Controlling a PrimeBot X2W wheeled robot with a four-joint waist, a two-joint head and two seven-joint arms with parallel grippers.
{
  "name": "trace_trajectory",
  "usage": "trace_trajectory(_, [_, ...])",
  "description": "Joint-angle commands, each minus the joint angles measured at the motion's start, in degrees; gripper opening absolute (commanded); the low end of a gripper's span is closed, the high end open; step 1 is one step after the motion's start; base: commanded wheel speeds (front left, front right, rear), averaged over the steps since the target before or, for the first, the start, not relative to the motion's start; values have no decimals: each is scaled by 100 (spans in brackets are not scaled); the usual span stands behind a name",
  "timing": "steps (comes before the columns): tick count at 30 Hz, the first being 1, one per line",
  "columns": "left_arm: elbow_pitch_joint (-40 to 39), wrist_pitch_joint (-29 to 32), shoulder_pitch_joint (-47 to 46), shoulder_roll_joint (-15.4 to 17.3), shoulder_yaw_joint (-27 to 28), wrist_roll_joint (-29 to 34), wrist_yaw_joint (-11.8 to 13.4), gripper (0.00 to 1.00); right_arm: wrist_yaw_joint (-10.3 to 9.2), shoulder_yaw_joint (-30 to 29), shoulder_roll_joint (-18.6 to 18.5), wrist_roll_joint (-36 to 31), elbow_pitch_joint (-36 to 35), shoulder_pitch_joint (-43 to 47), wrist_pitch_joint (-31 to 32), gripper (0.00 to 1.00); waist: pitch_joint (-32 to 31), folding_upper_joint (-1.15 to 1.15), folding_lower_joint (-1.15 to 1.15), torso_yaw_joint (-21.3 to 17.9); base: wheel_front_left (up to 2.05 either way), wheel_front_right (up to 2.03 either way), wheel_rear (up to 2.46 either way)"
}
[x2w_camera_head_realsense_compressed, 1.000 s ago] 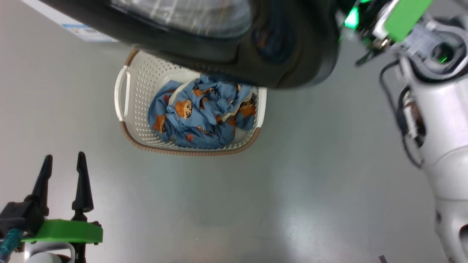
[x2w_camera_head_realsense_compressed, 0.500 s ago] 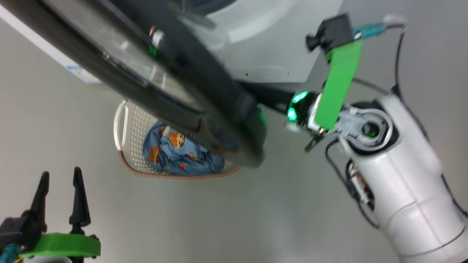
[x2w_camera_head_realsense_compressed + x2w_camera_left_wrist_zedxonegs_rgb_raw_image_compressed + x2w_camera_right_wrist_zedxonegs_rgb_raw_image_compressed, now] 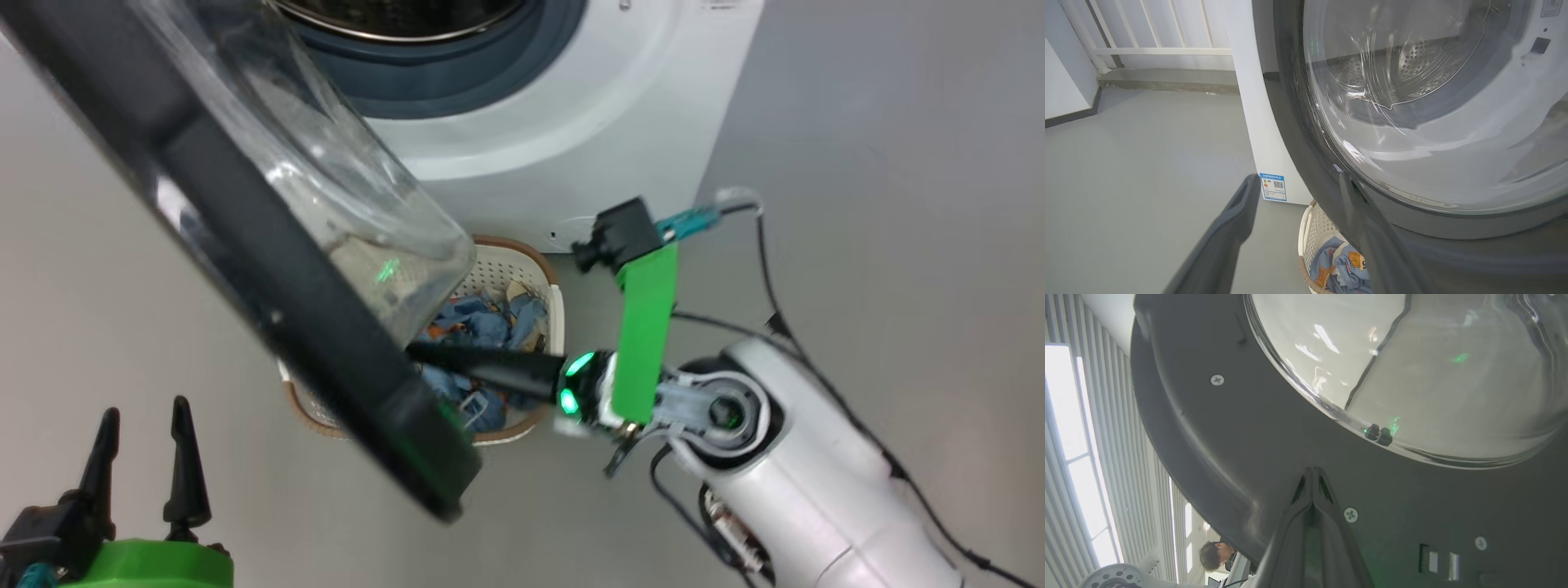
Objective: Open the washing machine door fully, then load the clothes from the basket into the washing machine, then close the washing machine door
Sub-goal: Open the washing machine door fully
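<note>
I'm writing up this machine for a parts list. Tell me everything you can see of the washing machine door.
The washing machine door is large and round, glossy black outside, with a bulging clear glass bowl and a dark grey, plastic-looking inner rim fastened by screws. It stands open, tilted away from the front of the washing machine, and partly hides the basket in the head view. The shut right pincer appears to press its tips against the inner rim.

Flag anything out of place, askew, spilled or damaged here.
Nothing spilled or damaged. One oddity: the basket stands right under the open washing machine door, which overhangs part of the clothes, so reaching them from above looks awkward.
</note>
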Motion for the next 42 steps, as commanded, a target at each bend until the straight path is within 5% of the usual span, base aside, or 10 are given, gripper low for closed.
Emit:
trace_trajectory(1, [-96,-54,22,103,170,47,-17,100,11,265,227,131,-217,134,-121,0,-113,0,0,135,0,0,0])
trace_trajectory(17, [82,-54,-32,-17,-342,7,-17,100,11,1176,229,720,95,159,-1198,0,-526,0,0,776,0,0,0])
trace_trajectory(36, [148,-54,174,-44,-96,-18,-17,100,11,1410,229,747,71,339,-1799,2,-862,0,0,591,0,0,0])
trace_trajectory(38, [161,-54,208,-44,-13,-53,-17,100,11,1328,229,505,-20,407,-1905,55,-896,0,0,519,0,0,0])
trace_trajectory(39, [165,-54,224,-44,24,-56,-17,100,11,1285,229,383,-58,456,-1963,94,-919,0,0,487,0,0,0])
trace_trajectory(42, [169,-54,272,-45,141,-53,-17,100,11,1143,229,-105,-192,563,-2202,100,-960,0,0,391,0,0,0])
